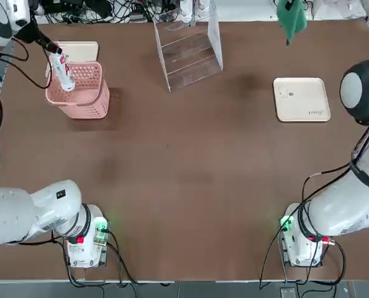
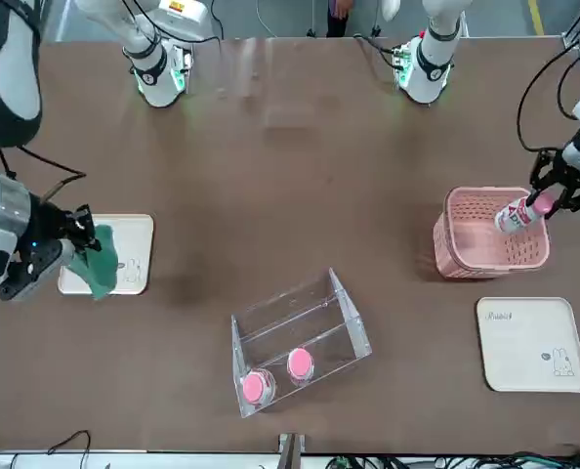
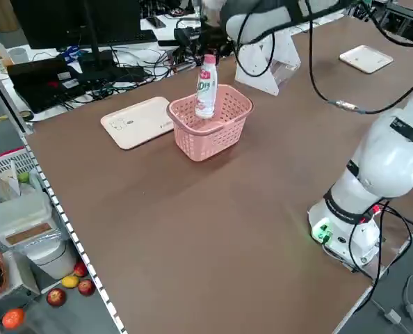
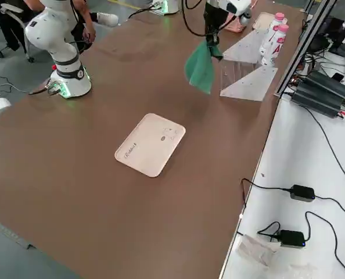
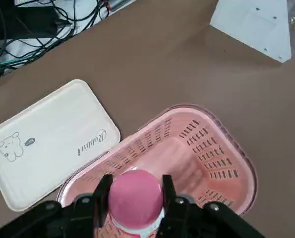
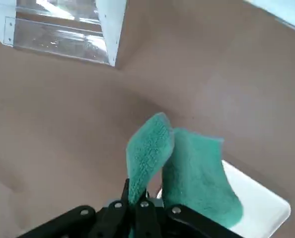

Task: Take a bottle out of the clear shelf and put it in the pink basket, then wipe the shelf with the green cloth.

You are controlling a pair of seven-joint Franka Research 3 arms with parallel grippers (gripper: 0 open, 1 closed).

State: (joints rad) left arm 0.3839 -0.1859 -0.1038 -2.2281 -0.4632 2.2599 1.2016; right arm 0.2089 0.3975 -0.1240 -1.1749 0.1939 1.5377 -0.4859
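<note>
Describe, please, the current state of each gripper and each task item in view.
Left gripper: shut on the white pink-capped plastic bottle.
White pink-capped plastic bottle: held upright over the basket.
Pink perforated plastic basket: upright.
Right gripper: shut on the cloth.
Green fabric cloth: hanging.
Clear acrylic shelf: holding two bottles.

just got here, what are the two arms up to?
The left arm's tool has a pink-capped white bottle by its cap, held upright over the pink basket. It hasn't been let go. The right arm's tool is gripping the green cloth above the table, off to the side of the clear shelf. Two more bottles with pink caps stand in the shelf. So the bottle is about to go in, and the wipe looks like it comes next.
</note>
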